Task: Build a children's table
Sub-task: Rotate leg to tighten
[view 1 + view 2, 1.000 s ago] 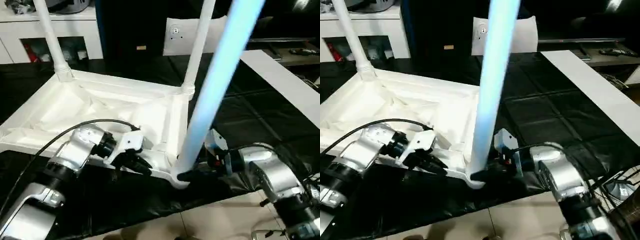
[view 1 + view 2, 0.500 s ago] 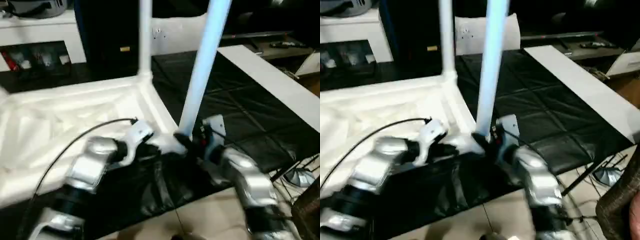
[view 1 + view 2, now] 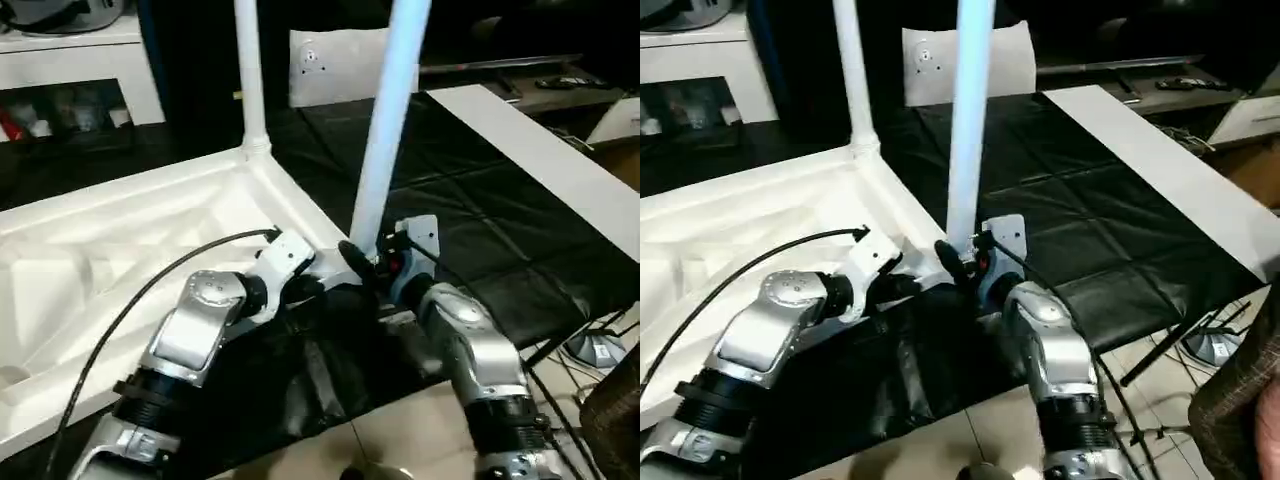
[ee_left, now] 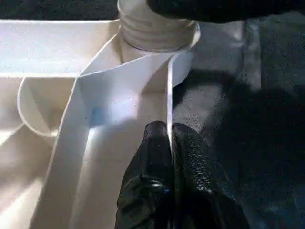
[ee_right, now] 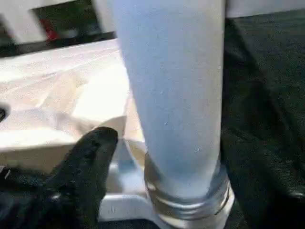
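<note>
The white tabletop (image 3: pixel 120 250) lies upside down on the black cover, ribbed side up. One white leg (image 3: pixel 250 80) stands in its far corner socket. A second leg (image 3: pixel 390 130), tinted blue, stands in the near corner socket (image 4: pixel 157 28). My left gripper (image 4: pixel 170 138) is shut on the thin rim wall of the tabletop just beside that socket. My right gripper (image 3: pixel 366 256) is open around the base of the near leg, one black finger (image 5: pixel 90 162) showing beside it. The two grippers sit close together at this corner.
White cabinets (image 3: pixel 80 60) line the back left and a flat white bag (image 3: pixel 340 65) stands behind the table. A long white board (image 3: pixel 540 160) crosses the black cover (image 3: pixel 470 210) on the right. Tiled floor (image 3: pixel 400 440) starts at the cover's near edge.
The camera has swung round, so the near corner now sits mid-picture. Only my left gripper keeps its hold at that corner; my forearms now reach forward instead of inward.
</note>
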Robot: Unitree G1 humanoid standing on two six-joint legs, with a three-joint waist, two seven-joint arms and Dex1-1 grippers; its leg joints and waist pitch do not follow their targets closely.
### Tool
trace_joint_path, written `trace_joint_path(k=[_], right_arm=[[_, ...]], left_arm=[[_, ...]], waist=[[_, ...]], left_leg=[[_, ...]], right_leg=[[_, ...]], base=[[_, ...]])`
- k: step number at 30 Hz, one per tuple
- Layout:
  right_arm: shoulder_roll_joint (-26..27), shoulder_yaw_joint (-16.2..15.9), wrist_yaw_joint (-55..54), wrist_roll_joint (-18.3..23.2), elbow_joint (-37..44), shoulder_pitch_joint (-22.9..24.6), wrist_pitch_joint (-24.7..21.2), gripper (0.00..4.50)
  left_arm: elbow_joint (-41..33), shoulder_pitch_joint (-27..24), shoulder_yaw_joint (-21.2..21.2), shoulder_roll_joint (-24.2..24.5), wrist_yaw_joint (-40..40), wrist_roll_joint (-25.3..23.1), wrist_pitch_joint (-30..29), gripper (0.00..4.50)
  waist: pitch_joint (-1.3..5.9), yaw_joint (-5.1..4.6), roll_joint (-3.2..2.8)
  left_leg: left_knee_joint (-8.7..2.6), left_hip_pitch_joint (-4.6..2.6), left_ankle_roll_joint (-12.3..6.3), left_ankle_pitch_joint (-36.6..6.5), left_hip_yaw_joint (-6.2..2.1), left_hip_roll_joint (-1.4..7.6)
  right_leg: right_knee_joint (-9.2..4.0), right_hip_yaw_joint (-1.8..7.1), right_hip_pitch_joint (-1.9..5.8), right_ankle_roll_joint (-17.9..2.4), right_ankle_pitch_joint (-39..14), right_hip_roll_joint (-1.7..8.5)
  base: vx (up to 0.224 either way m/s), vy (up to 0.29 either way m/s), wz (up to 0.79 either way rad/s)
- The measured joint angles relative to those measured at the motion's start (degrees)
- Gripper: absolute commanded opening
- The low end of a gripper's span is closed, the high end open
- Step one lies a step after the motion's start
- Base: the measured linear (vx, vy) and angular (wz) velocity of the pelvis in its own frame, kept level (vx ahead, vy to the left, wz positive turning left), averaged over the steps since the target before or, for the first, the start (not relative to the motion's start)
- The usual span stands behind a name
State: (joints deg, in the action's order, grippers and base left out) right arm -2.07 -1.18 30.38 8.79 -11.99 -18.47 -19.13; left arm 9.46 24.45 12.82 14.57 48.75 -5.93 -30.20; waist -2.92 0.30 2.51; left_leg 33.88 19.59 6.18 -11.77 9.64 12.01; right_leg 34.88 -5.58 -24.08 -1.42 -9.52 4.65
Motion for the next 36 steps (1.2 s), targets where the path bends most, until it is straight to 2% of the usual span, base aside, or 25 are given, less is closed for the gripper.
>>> trace_joint_path(k=[3,6,8,12,15,19,20,23,25,27,29,33,36], right_arm=[[-5.75,-1.78,7.8,1.6,2.97,1.53,-0.24,4.07],[-8.51,-2.1,12.9,2.71,4.13,2.4,-0.46,4.43],[-11.32,-3.05,17.19,2.93,4.69,2.57,-0.44,4.47],[-17.94,-4.99,26.52,4.37,4.89,2.51,0.04,4.47],[-19.76,-5.94,31.43,5.22,4.69,1.79,0.3,4.47],[-22.2,-7.29,37.01,5.23,3.12,-0.36,2.13,4.47],[-22.7,-7.4,37.83,5.23,2.63,-0.6,2.29,4.21],[-23.93,-8.4,41.13,5.31,1.43,-1.36,2.7,4.13],[-24.19,-8.93,42.88,5.56,1.43,-1.56,3.18,3.7],[-24.74,-9.75,44.63,6.25,1.35,-1.58,3.39,3.68],[-24.82,-10.09,45.51,6.43,1.29,-1.59,3.54,3.36],[-24.81,-10.65,47.68,6.73,0.35,-2.11,3.54,3.18],[-24.85,-10.72,48.61,6.9,0.14,-2.13,3.45,2.86]], left_arm=[[0.69,-0.02,0.52,2.75,3.81,1.15,3.33,0.0],[1.35,-0.01,0.53,4.34,6.26,1.81,5.04,0.0],[2.04,-0.01,0.64,5.83,8.89,2.41,6.67,0.0],[4.61,0.55,1.87,10.52,16.95,4.19,13.16,0.0],[6.78,1.28,2.72,12.3,22.1,5.35,16.76,0.0],[9.45,3.11,4.14,13.68,27.8,6.18,20.0,0.0],[9.6,3.25,4.44,13.97,28.8,6.28,20.49,0.0],[11.44,4.5,5.54,14.69,32.42,6.48,22.62,0.0],[12.17,5.15,6.2,14.99,34.06,6.51,23.86,0.0],[13.31,5.88,6.91,14.99,35.74,6.57,25.19,0.0],[13.91,6.24,7.48,14.96,36.62,6.62,26.19,0.0],[15.64,7.64,8.42,14.67,38.5,6.61,28.02,0.0],[16.5,8.03,8.52,14.32,39.09,6.55,28.87,0.0]], waist=[[-0.05,0.23,0.02],[-0.06,0.42,0.01],[-0.06,0.82,0.02],[-0.09,2.03,0.07],[-0.09,3.26,0.08],[-0.1,4.17,0.18],[-0.1,4.29,0.23],[-0.11,4.85,0.25],[-0.11,4.99,0.26],[-0.11,5.01,0.28],[-0.12,5.0,0.31],[-0.12,4.98,0.32],[-0.12,4.95,0.33]], left_leg=[[0.0,0.04,0.0,0.0,-0.01,0.01],[0.02,0.04,0.0,0.0,0.0,0.06],[0.04,0.03,0.01,0.01,-0.01,0.08],[0.1,-0.01,0.0,0.01,-0.02,0.09],[0.12,0.01,0.0,0.02,-0.03,0.1],[0.3,0.02,-0.01,0.02,-0.01,0.08],[0.3,0.04,-0.01,0.02,-0.01,0.08],[0.3,0.09,-0.01,0.02,-0.01,0.09],[0.3,0.08,0.0,0.02,-0.02,0.1],[0.32,0.09,-0.01,0.02,-0.01,0.08],[0.33,0.09,-0.01,0.02,-0.01,0.09],[0.35,0.1,0.0,0.02,-0.01,0.1],[0.35,0.1,0.0,0.02,-0.01,0.1]], right_leg=[[-0.02,-0.01,-0.01,0.0,0.0,-0.02],[-0.02,-0.01,0.0,-0.06,0.04,-0.06],[-0.01,-0.01,0.01,-0.07,0.04,-0.08],[-0.01,-0.02,0.08,-0.08,0.05,-0.09],[-0.01,-0.02,0.11,-0.09,0.06,-0.08],[0.03,0.06,0.17,-0.25,0.15,-0.03],[0.03,0.07,0.19,-0.25,0.15,-0.03],[0.07,0.05,0.15,-0.29,0.17,-0.03],[0.1,0.04,0.16,-0.3,0.18,-0.03],[0.09,0.05,0.17,-0.3,0.18,-0.01],[0.09,0.05,0.17,-0.29,0.18,-0.01],[0.1,0.04,0.17,-0.22,0.13,-0.02],[0.1,0.04,0.16,-0.21,0.13,-0.02]], base=[[0.0,0.0,0.0],[0.0,0.0,0.0],[0.0,0.0,0.0],[0.0,0.0,0.0],[0.0,0.0,0.0],[0.0,0.0,0.0],[0.0,0.0,0.0],[0.0,0.0,0.0],[0.0,0.0,0.0],[0.0,0.0,0.0],[0.0,0.0,0.0],[0.0,0.0,0.0],[0.0,0.0,0.0]])
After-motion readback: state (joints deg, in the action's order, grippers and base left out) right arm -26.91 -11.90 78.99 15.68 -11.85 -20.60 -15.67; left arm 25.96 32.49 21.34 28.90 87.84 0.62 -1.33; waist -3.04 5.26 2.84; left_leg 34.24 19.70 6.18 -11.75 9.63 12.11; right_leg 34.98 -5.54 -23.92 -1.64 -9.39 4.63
